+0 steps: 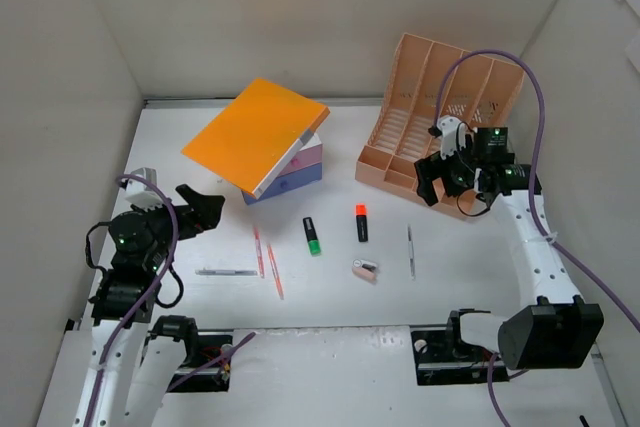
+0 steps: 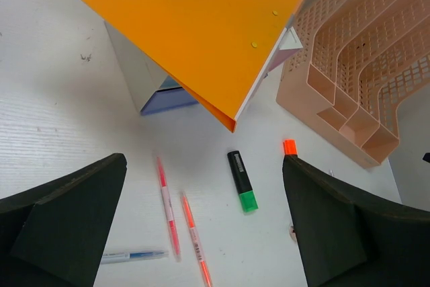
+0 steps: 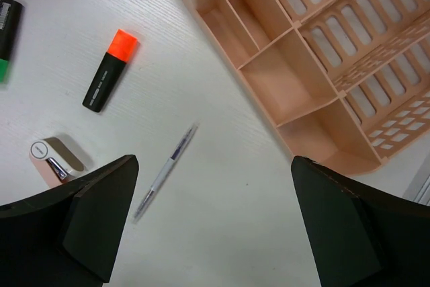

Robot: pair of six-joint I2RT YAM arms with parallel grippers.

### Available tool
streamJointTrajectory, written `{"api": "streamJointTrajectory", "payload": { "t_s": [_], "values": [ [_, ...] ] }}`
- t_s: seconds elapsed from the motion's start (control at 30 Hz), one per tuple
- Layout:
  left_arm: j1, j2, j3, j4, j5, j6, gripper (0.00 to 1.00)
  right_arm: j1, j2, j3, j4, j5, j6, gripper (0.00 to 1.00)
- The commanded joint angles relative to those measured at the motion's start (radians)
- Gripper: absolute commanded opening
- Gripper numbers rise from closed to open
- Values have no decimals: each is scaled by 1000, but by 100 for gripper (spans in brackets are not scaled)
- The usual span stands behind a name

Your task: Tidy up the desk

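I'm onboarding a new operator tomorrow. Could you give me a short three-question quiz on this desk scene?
1. True or false: the orange folder lies flat on the desk.
2. Which lies nearer the peach organizer? A) green-capped highlighter B) orange-capped highlighter
3. Fill in: the left gripper and right gripper are both ____.

Key: 1 false, it rests on the drawer box; 2 B; 3 open.

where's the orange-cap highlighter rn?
Top view: the orange-capped highlighter lies flat on the desk, near centre, between the green-capped highlighter (left) and the thin pen (right), in front of the peach organizer.
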Motion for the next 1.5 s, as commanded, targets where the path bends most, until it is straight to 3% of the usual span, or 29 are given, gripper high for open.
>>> {"api": "streamJointTrajectory", "payload": {
  "t_s": [0.0,0.17,0.33,0.43,0.53,0.57,0.6,0.63,0.67,0.7,0.77,0.8,0.87,0.9,1.0,1.2,1.47],
  "values": [
    [-3,8,32,63,7,17,99,5,5,46,37,-45,-4,98],
    [-3,9,38,58,2,14,100,3,-17,32,36,-122,-97,98],
    [-3,13,48,52,-8,15,100,5,0,44,36,-211,-84,98],
    [-3,8,48,47,-11,10,100,11,32,58,36,-232,-59,89],
    [-3,3,45,50,-8,1,100,54,61,63,37,-257,-28,61],
    [-3,5,45,60,-4,-2,99,125,66,67,39,-252,-22,22],
    [-3,9,45,64,1,-2,94,153,87,73,39,-246,-13,5],
    [-3,14,48,69,16,3,77,181,100,96,42,-245,18,0],
    [-3,19,57,67,22,3,65,225,126,107,45,-252,30,2],
    [-3,32,63,61,30,6,37,241,137,119,54,-257,65,16],
    [-3,37,77,51,33,7,21,267,170,150,79,-274,91,52],
    [-3,31,80,49,33,6,19,279,183,162,85,-269,105,60],
    [-3,25,84,43,31,-5,30,302,230,193,100,-274,151,73],
    [-3,13,83,41,30,-13,60,315,244,213,105,-281,188,74],
    [-3,-7,92,28,28,-39,90,348,319,257,146,-347,287,79],
    [-3,-64,86,9,21,-103,94,399,506,340,337,-452,611,92],
    [-3,-61,58,44,24,-174,94,467,749,546,459,-507,872,91]
  ]
}}
